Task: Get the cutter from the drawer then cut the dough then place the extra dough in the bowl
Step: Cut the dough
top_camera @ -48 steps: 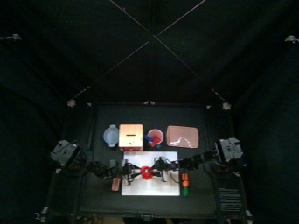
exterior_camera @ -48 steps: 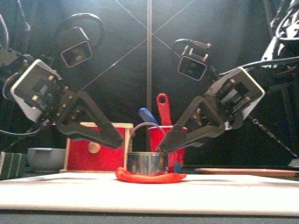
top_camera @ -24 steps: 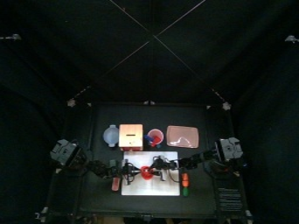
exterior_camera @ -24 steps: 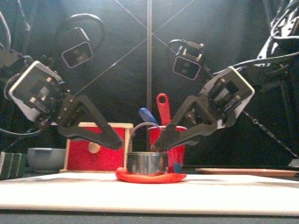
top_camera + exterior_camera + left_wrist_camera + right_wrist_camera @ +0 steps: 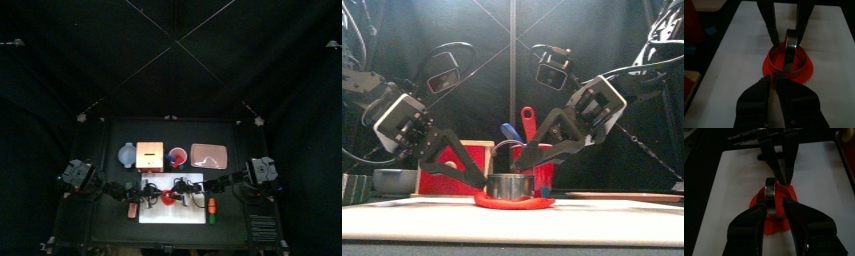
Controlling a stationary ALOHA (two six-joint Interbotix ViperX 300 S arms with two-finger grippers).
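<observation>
A round metal cutter stands on the red dough disc in the middle of the white cutting board. My right gripper is shut on the cutter's wire handle; in the right wrist view the jaws close at the cutter's rim over the dough. My left gripper is shut, its tips low beside the cutter's left wall, just above the dough's edge. I cannot tell whether it touches the dough.
Behind the board stand a blue-grey bowl, the wooden box with its red drawer front, a red cup with toy knives and a pink tray. Small coloured pieces lie just beyond the board's right edge.
My left gripper has come down and in toward the cutter's left side, close to the dough. The right gripper has shifted slightly while keeping hold of the handle.
</observation>
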